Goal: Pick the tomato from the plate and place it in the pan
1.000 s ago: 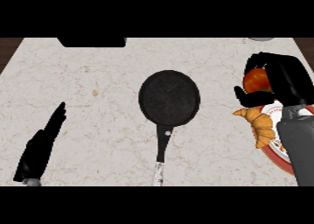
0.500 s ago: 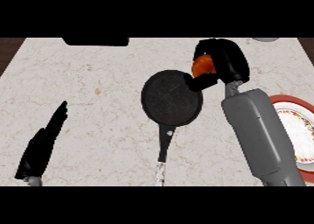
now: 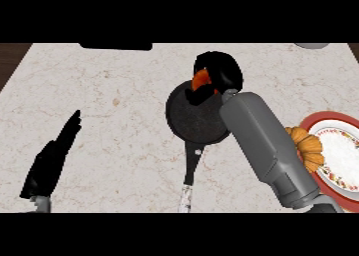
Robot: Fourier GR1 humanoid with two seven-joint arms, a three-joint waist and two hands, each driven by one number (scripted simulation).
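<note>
One round black frying pan [image 3: 197,117], mid-table. One red-orange tomato [image 3: 202,79], mostly hidden, above the pan's far rim, right robot hand [image 3: 220,72] curled round it. One red-rimmed patterned plate [image 3: 343,155], right, cut off. One orange croissant [image 3: 307,149], part hidden. Left robot hand [image 3: 53,160] straight-fingered, near left.

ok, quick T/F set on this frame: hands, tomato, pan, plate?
1. The right hand is curled round the tomato. True.
2. The tomato lies on the plate. False: it is held over the far rim of the pan.
3. The left hand is holding the pan's handle. False: it rests open at the view's left, apart from the pan.
4. A croissant sits at the plate's left edge. True.
5. The pan's handle points toward the robot. True.
</note>
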